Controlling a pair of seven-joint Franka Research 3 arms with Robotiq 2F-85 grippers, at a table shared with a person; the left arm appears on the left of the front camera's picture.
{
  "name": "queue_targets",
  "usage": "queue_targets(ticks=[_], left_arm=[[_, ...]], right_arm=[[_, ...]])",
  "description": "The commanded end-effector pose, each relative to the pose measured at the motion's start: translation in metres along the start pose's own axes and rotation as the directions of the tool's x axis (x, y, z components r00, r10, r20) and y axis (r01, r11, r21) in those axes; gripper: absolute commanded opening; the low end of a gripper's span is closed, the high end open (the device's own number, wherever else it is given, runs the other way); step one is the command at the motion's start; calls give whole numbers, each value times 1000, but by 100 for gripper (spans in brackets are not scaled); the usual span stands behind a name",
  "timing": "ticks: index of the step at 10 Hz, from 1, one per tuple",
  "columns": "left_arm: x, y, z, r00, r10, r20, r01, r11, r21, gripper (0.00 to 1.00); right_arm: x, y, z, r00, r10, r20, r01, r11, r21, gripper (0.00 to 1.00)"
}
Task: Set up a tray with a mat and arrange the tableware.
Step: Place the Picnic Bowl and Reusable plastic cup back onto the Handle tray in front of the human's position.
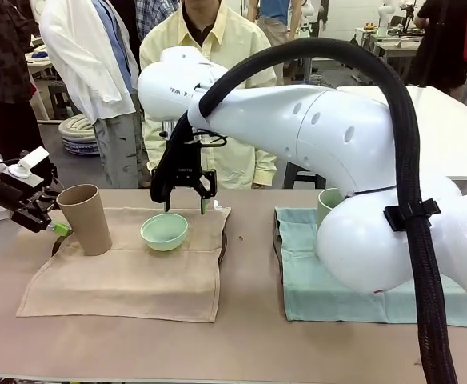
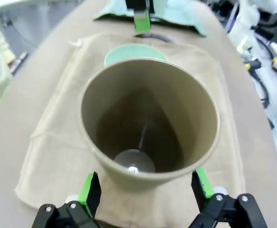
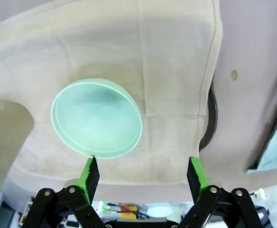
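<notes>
Your left gripper (image 2: 145, 190) stands wide, holding nothing; the tan cup (image 1: 85, 218) sits upright on the beige mat (image 1: 129, 276), its body between the fingers, touch unclear. Your right gripper (image 1: 184, 206) hangs just above the mat, jaws spread and empty, with the mint green bowl (image 1: 164, 231) just beside its fingertips. Pale green cup (image 1: 328, 202) stands on the light green mat (image 1: 313, 284), behind your right arm.

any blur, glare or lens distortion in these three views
Front view: sharp on the mint bowl; the near right arm blocks much of the teal mat. Left wrist view: wide-angle stretch bulges the tan cup, a small glint at its bottom. Right wrist view: soft and hazy, the beige mat washed pale.
</notes>
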State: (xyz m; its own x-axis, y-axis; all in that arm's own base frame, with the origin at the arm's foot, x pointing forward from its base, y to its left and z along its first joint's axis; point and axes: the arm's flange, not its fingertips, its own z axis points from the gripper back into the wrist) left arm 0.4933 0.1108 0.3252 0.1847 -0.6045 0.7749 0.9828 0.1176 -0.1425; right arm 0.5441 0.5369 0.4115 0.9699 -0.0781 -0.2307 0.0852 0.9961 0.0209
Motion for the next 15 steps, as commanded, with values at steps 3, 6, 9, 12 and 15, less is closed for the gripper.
queue_targets(ticks=[3, 6, 9, 12, 15], left_arm=[[28, -21, 29, 961, 52, -270, -35, 997, 66, 100], [98, -65, 49, 819, 177, -546, -96, 980, 175, 100], [164, -96, 42, 674, 360, -645, -120, 915, 386, 100], [232, -122, 21, 658, 569, -493, -164, 748, 643, 100], [283, -132, 13, 703, 590, -396, -186, 691, 699, 100]], right_arm=[[-75, -75, -5, 997, -49, 61, 50, 999, -11, 100], [-123, -96, 47, 997, -31, 77, 36, 997, -64, 100], [-175, -121, 94, 996, -60, 70, 66, 994, -88, 100], [-219, -152, 106, 1000, 10, -3, -11, 984, -178, 100], [-248, -209, 99, 998, 9, -70, -30, 954, -298, 100]])
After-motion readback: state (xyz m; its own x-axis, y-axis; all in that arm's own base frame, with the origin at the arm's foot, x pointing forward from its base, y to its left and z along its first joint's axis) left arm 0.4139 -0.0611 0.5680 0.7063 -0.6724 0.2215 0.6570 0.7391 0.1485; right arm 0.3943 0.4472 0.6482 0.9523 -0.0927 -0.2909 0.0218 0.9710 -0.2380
